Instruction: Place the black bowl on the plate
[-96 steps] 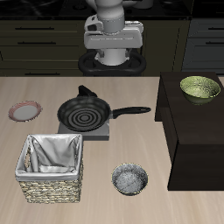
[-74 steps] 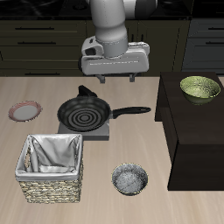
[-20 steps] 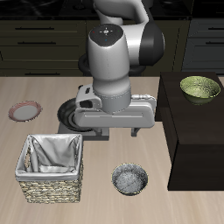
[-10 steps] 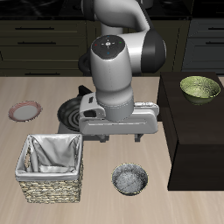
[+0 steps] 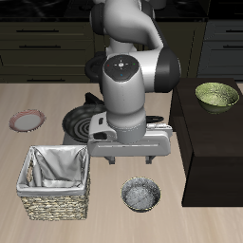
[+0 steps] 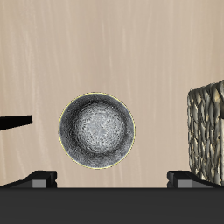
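The black bowl (image 5: 140, 196), dark outside and speckled grey inside, stands on the table near its front edge. In the wrist view the bowl (image 6: 97, 131) sits ahead of my fingers, nearer the left one. My gripper (image 5: 132, 159) is open and empty, hanging above the bowl and slightly farther back, pointing down. In the wrist view the gripper (image 6: 112, 178) has its jaws spread wider than the bowl. The plate (image 5: 27, 121), whitish with a pinkish-red rim, lies far off near the table's side edge, beyond the basket.
A woven basket (image 5: 57, 180) with a white liner stands beside the bowl; it also shows in the wrist view (image 6: 210, 131). A frying pan (image 5: 78, 121) on a burner is partly hidden behind my arm. An olive-green bowl (image 5: 216, 96) sits on a dark cabinet (image 5: 214, 152).
My arm has moved from the back of the table forward and down, over the frying pan, until the gripper hangs above the black bowl. No object has moved.
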Tool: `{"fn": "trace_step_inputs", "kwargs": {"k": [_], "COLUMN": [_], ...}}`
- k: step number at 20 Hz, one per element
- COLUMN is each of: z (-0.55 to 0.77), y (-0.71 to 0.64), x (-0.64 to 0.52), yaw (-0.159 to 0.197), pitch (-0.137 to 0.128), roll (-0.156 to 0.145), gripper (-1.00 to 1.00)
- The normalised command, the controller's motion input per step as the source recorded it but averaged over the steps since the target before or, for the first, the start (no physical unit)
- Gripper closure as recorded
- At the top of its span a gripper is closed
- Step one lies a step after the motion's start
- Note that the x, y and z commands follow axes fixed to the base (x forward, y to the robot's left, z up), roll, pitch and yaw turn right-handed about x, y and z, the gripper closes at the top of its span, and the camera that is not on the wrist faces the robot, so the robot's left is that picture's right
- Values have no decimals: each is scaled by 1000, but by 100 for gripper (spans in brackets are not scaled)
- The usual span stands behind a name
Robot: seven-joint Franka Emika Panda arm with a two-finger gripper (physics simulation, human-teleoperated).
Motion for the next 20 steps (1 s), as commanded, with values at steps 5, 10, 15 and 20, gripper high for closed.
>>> {"fn": "trace_step_inputs", "kwargs": {"k": [5,10,15,20], "z": [-233,-237,-127,-246], "y": [14,49,-64,29], "x": [43,-4,11,11], "yaw": [7,-5,0,11], "pitch": [23,31,21,30], "roll": [-12,-9,-13,-3], "gripper": [-100,-100,-100,-100]}}
